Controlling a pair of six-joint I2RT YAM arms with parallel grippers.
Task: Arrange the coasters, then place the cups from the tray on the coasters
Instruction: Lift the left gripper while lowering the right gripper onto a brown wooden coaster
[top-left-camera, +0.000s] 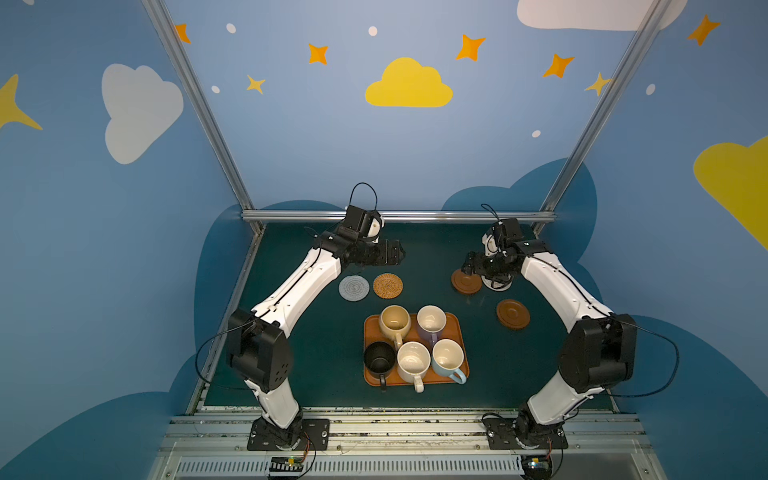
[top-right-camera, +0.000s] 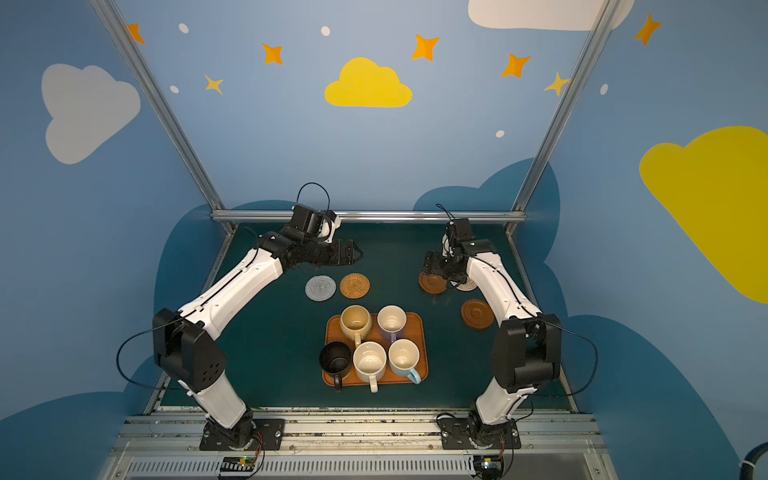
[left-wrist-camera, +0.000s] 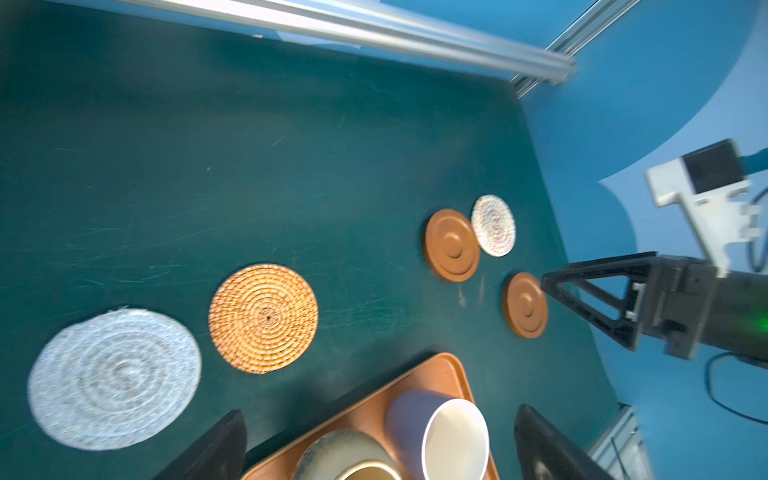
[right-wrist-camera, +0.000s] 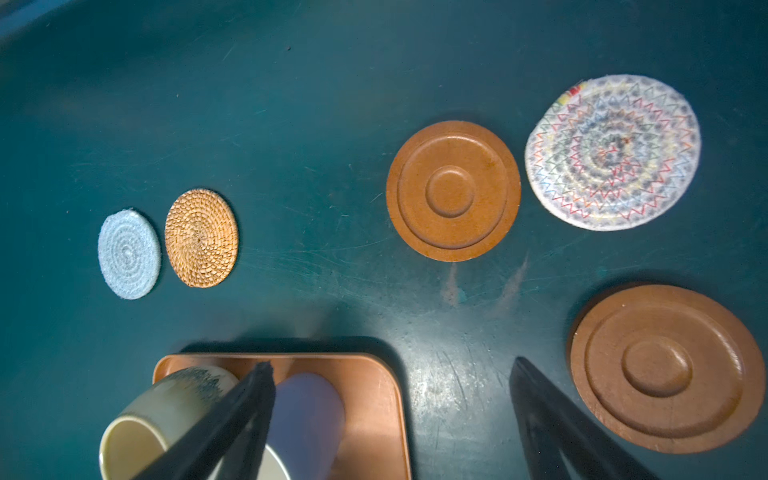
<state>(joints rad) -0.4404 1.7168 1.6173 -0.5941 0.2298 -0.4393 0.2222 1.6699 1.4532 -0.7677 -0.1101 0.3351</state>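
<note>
**Coasters nearly in line, one wooden disc off the row**

The coasters lie on the green mat beyond the tray. The grey-white coaster and the rattan coaster are just beside each other on the left. The far wooden coaster and the beige woven coaster pair up on the right. The near wooden coaster sits closer in, out of that line.

So the arranging step looks to be the one in hand, and no cup has been placed yet. The yellow cup, lavender cup, black cup, cream cup and blue cup are all on the tray.

The left gripper hangs above the mat behind the rattan coaster, jaws spread wide and empty. The right gripper hovers over the far wooden coaster, jaws also apart and holding nothing.

The next move is probably to bring the stray wooden disc into the row. That calls for a low pinch on its thin raised rim.

There is room for it, since bare mat lies between the rattan and far wooden coasters. The beige coaster lies toward the right-hand side of the mat, and two handles overhang the tray's near rim.
</note>
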